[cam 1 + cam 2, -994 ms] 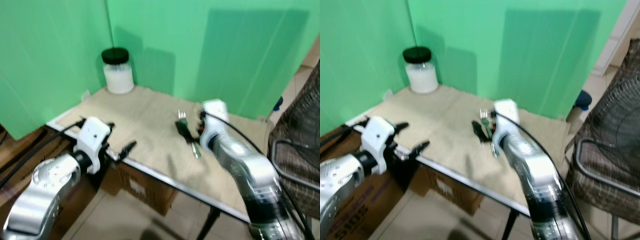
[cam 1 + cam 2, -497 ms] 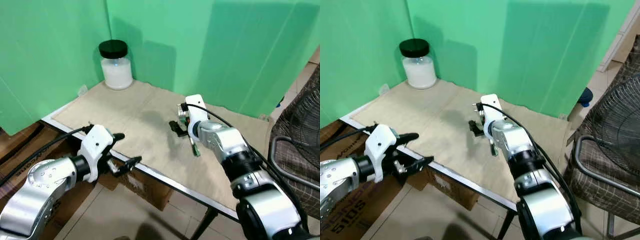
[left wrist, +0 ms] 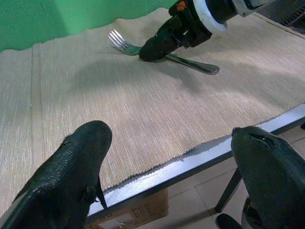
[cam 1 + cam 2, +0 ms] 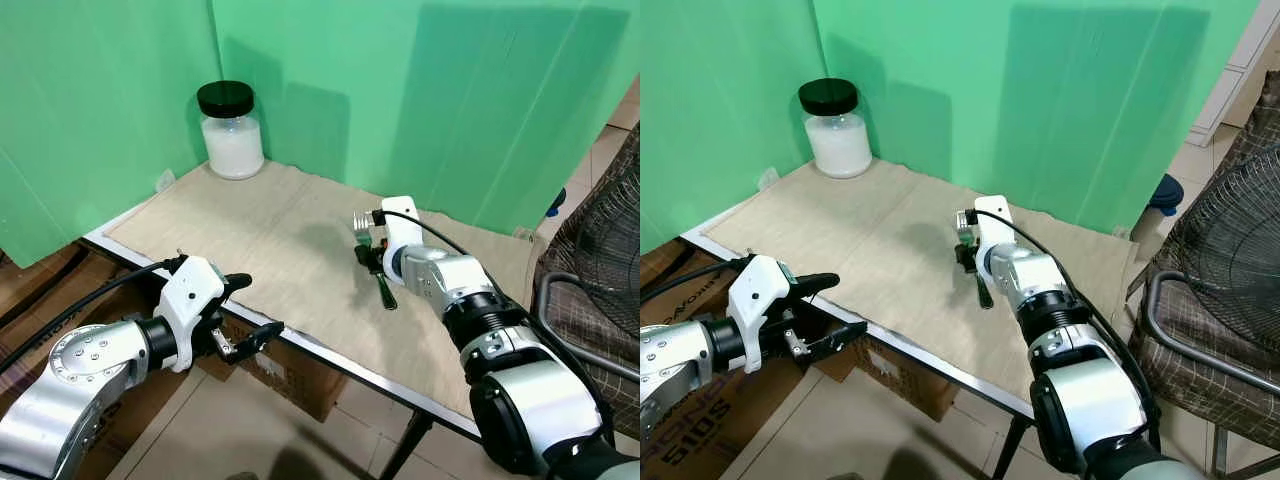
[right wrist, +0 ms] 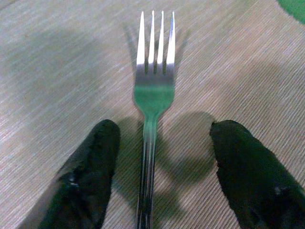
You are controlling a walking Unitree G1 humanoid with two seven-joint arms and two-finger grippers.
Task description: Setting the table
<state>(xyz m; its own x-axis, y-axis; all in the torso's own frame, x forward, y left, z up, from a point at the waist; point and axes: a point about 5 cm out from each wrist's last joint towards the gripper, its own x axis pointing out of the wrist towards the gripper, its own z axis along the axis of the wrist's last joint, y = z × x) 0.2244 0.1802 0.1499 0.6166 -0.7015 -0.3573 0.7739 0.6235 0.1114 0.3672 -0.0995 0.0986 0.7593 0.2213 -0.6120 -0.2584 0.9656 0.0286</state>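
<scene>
Right claw [image 5: 157,191] gapes astride the fork [image 5: 153,81] lying flat at the desk's [image 4: 240,230] two o'clock, so closing on it to pick it up seems next; left claw [image 3: 167,157] idles open

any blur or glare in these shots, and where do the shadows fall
Eye views: sharp, evenly lit; the jar casts a soft shadow on the green wall. Right wrist view: fork tines crisp with bright glare, the right gripper fingers soft-edged, their shadows on the cloth. Left wrist view: left gripper fingers near and slightly soft.
</scene>
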